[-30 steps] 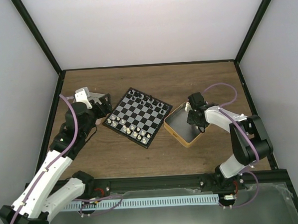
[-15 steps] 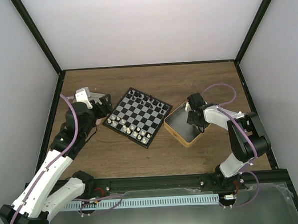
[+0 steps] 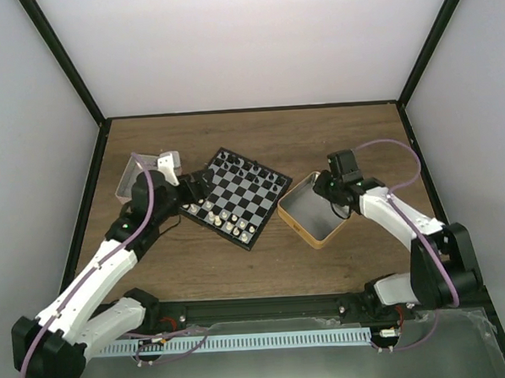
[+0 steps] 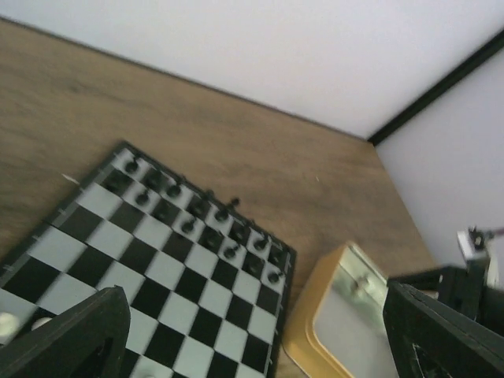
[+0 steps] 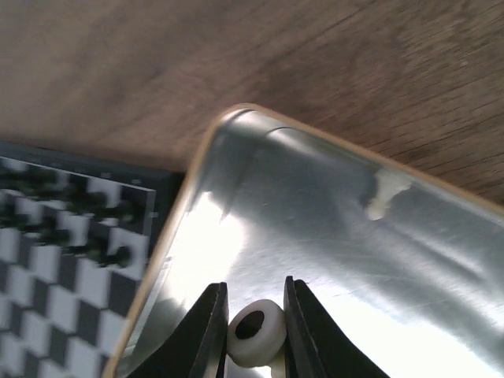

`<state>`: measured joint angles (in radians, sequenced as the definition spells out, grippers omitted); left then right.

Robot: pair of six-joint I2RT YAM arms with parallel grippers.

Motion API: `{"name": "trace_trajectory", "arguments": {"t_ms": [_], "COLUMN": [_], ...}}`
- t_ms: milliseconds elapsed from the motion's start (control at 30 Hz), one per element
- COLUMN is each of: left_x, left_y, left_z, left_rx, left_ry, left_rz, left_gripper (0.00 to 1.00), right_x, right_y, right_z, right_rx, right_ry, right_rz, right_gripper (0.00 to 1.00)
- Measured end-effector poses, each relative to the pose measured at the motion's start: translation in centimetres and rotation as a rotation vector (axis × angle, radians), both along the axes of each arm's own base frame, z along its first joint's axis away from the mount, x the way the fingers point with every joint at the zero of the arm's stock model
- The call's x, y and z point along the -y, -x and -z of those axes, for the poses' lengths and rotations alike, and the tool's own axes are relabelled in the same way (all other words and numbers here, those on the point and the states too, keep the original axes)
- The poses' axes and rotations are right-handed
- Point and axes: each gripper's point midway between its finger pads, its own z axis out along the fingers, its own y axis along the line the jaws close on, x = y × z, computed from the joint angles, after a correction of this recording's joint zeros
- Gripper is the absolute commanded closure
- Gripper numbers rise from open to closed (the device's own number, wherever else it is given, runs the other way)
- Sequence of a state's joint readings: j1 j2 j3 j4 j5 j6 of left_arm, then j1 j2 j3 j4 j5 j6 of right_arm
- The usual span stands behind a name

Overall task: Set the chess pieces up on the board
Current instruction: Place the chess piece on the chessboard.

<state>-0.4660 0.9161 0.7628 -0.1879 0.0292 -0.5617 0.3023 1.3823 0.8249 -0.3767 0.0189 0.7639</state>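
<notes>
The board (image 3: pixel 236 197) lies tilted at mid-table, with black figures (image 3: pixel 244 166) along its far edge and cream chess pieces (image 3: pixel 218 214) along its near edge. My left gripper (image 3: pixel 200 190) hovers over the board's left corner, open and empty. In the left wrist view its fingers (image 4: pixel 75 335) stand wide apart above the board (image 4: pixel 157 268). My right gripper (image 3: pixel 331 193) is over the yellow tin (image 3: pixel 298 223). In the right wrist view it (image 5: pixel 253 335) is shut on a cream chess piece (image 5: pixel 253 340), seen base-on. Another cream piece (image 5: pixel 386 193) lies against the tin's wall.
A grey square tin (image 3: pixel 126 177) sits at the far left behind my left arm. The yellow tin (image 4: pixel 315 319) lies just right of the board. Black frame rails edge the wooden table on all sides.
My left gripper has swung right from the grey tin to the board's left corner. My right wrist has shifted slightly right and back over the yellow tin.
</notes>
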Motion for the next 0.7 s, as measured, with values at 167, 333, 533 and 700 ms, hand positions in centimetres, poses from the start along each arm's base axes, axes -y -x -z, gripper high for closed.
{"name": "trace_trajectory", "arguments": {"t_ms": [167, 333, 533, 700], "left_x": [4.8, 12.0, 18.4, 21.3], "left_y": [0.5, 3.1, 5.3, 6.0], "left_z": [4.1, 6.1, 6.5, 8.0], "left_rx": [-0.089, -0.092, -0.002, 0.034], "left_ry": [0.046, 0.039, 0.072, 0.069], "left_rz": [0.165, 0.367, 0.512, 0.542], "left_gripper": [0.12, 0.11, 0.16, 0.28], "right_x": [-1.9, -4.3, -6.7, -7.6], "right_y": [0.5, 2.3, 4.6, 5.8], "right_z": [-3.2, -4.0, -4.3, -7.0], "right_rx": [0.079, 0.059, -0.045, -0.061], "right_ry": [-0.232, -0.514, -0.814, -1.003], "right_rz": [0.049, 0.082, 0.121, 0.132], "right_gripper": [0.87, 0.87, 0.87, 0.86]}}
